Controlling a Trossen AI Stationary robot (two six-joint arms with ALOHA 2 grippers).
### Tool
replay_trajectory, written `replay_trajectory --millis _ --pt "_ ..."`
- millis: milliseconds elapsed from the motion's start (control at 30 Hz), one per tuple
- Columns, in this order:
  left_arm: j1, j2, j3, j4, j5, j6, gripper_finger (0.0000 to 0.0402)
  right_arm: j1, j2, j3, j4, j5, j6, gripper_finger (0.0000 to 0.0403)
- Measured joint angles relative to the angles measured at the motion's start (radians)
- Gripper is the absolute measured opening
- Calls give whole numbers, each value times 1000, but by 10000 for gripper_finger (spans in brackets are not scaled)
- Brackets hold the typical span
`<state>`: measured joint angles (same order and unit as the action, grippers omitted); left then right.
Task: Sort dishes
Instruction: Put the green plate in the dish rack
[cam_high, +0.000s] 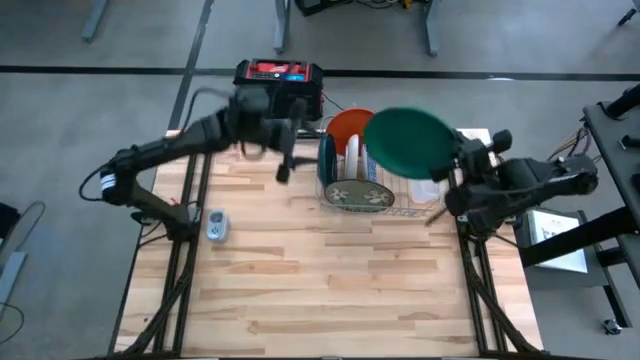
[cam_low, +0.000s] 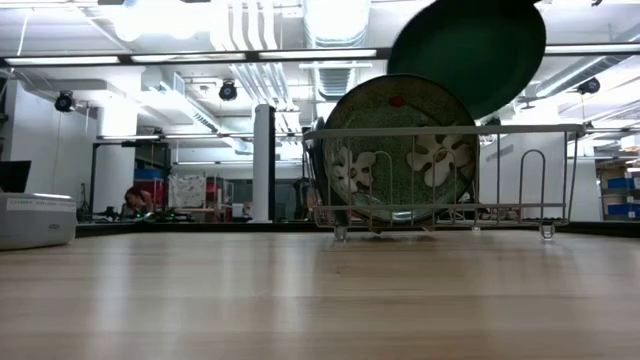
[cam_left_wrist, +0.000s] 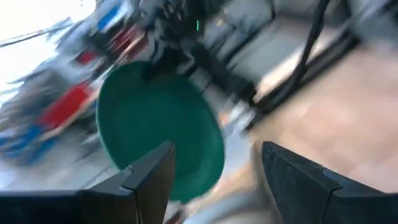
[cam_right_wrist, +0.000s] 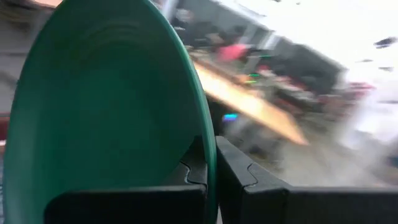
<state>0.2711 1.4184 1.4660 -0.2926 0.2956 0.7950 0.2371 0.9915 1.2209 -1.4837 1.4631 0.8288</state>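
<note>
Pinched between your right gripper's dark fingers, right at the lens of the right wrist view, is the rim of the dark green plate; the jaws stand narrow, clamped on its edge, and the plate fills most of that view.

From above, you have that green plate held up over the right end of the wire rack, with the right gripper at its rim. Standing in the rack are an orange dish, a dark teal one, a white one and the floral olive plate at the near side. Your left gripper hangs in the air left of the rack, carrying nothing. A small clear tray sits in the right end of the rack.

At table height, the green plate sits tilted, above and behind the rack's top rail, not yet in a slot; the floral plate stands upright inside.

Through the left wrist, your left gripper's jaws are wide apart and empty, looking across at the green plate.

By my reading, you are partway: at least four dishes are racked and this one is in the air. How many remain, I cannot tell.
</note>
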Motion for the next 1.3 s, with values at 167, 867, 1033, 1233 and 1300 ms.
replay_trajectory --millis 167,867,1033,1233,1300 --pt "212 112 117 14 418 -230 230 227 -10 0 72 93 -48 0" --pt "224 672 883 -521 657 -269 252 298 84 152 419 108 -614 0" --pt "230 634 829 -482 695 -245 252 289 84 194 432 90 -686 0" --pt "234 625 860 -459 692 -256 252 255 93 257 433 106 -771 0" --pt "234 625 872 -464 682 -253 252 249 93 272 433 108 -802 0"
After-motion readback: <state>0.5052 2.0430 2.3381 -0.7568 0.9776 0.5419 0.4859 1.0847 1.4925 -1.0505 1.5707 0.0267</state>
